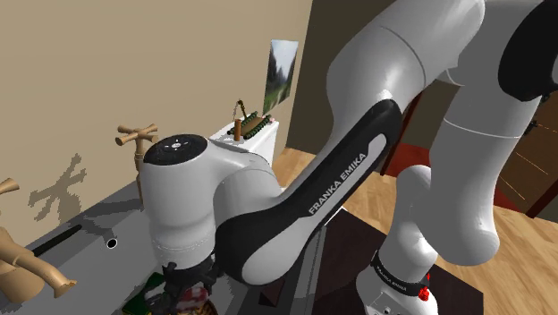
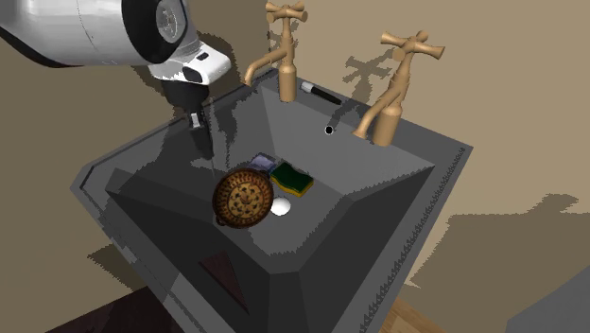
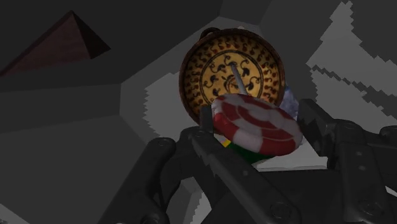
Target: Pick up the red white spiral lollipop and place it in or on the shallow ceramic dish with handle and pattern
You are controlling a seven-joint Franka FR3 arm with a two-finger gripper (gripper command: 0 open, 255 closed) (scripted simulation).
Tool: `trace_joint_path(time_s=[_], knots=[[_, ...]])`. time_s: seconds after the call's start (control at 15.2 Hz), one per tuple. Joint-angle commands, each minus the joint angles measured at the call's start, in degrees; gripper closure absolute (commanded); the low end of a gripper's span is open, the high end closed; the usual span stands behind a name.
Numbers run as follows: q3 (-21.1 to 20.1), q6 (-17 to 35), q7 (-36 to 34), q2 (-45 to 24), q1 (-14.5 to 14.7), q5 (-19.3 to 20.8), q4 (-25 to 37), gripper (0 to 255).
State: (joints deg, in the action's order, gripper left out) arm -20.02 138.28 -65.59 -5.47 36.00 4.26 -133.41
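The hand [image 3: 257, 121] is clamped on the lollipop [image 3: 254, 127], one black finger on each side of the red and white spiral disc and both pressed against it. The disc sits tilted in the grip, and its pale stick pokes out away from the wrist. Straight beyond it lies the dish [image 3: 216, 73], round and brown-rimmed, with a dark scroll pattern on a golden face and a small loop handle on its rim. So the lollipop is up in the air, gripped above the dish and not touching it. In the second exterior view the hand [image 2: 200, 140] hangs over the left part of a dark grey sink [image 2: 378, 189], with the dish [image 2: 244, 199] down in the basin, nearer the camera and a little to the right. A green sponge [image 2: 293, 178] lies just beyond the dish and a small white ball [image 2: 281, 206] touches its right edge. On the far ledge stand two brass taps [image 2: 279, 47], with a black pen [image 2: 321, 93] lying between them.
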Motion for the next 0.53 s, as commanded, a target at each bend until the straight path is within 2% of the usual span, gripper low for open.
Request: trace_joint_path(time_s=[0.0, 0.46], knots=[[0.09, 1.58, -0.59, -1.07, 0.1, 0.69, -0.58, 255], [0.95, 6.61, -2.82, -5.75, 0.61, 3.77, -1.29, 255]])
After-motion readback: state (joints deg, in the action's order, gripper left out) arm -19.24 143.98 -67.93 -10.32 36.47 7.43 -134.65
